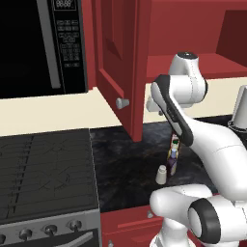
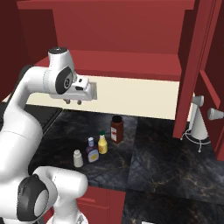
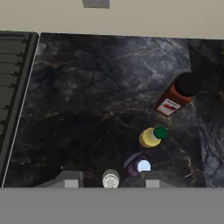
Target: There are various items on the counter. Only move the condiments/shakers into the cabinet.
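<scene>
On the black marbled worktop (image 2: 166, 162) four small containers stand upright, each with its long axis vertical and its cap pointing straight up. The white shaker (image 2: 78, 158) is nearest the front edge; just beside it, toward the wall, stands the purple bottle (image 2: 92, 150) with its blue cap, and just beside that the yellow squeeze bottle (image 2: 102, 143), whose top shows green. The three run in a short diagonal row from the front edge back toward the wall, close together, though whether any touch cannot be told. A red-brown jar (image 2: 116, 129) with a black lid stands a little farther back, apart from the row. In the hand view, looking down from above, the caps face the camera: the shaker's perforated top (image 3: 110, 180) sits between the two finger tips at the bottom, the purple bottle's cap (image 3: 141, 166) just beside it. The gripper (image 2: 72, 102) hangs high over the worktop, well above the containers and holding nothing; its fingers are partly apart with empty space between them. Above, the red cabinet (image 2: 118, 65) stands with its panelled door (image 1: 118, 62) swung open and a bare red shelf. The stove (image 1: 46, 173) lies to the left of the worktop, a black microwave (image 1: 43, 46) above it.
</scene>
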You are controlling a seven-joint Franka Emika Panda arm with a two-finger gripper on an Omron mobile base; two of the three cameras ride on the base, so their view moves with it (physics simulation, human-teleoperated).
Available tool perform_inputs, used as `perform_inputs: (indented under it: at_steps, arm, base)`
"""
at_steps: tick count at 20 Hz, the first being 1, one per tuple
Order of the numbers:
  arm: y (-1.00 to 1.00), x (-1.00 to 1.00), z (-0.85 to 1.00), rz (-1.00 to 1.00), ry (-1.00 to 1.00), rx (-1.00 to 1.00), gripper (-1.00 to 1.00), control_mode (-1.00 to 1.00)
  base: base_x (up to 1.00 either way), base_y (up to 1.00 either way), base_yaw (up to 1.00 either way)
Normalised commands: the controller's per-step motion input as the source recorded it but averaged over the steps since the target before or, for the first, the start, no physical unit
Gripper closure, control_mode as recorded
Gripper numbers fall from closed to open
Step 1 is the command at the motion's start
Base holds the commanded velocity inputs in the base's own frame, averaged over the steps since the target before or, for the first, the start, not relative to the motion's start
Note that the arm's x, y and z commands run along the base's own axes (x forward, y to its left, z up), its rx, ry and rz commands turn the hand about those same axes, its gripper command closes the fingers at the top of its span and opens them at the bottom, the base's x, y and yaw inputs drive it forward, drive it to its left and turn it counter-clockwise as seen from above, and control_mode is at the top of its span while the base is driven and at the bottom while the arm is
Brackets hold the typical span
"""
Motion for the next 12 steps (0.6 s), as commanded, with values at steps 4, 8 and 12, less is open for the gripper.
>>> perform_inputs:
  at_steps: [4, 8, 12]
  arm:
    - [0.0, -0.3, -0.02, 0.0, -0.01, 0.0, -1.0, -1.0]
    - [-0.02, -0.67, -0.14, -0.02, -0.01, 0.0, -1.0, -1.0]
    - [-0.29, -0.3, -0.24, -0.11, 0.0, 0.0, -1.0, -1.0]
  base:
    - [0.0, 0.0, 0.0]
    - [0.0, 0.0, 0.0]
    - [0.0, 0.0, 0.0]
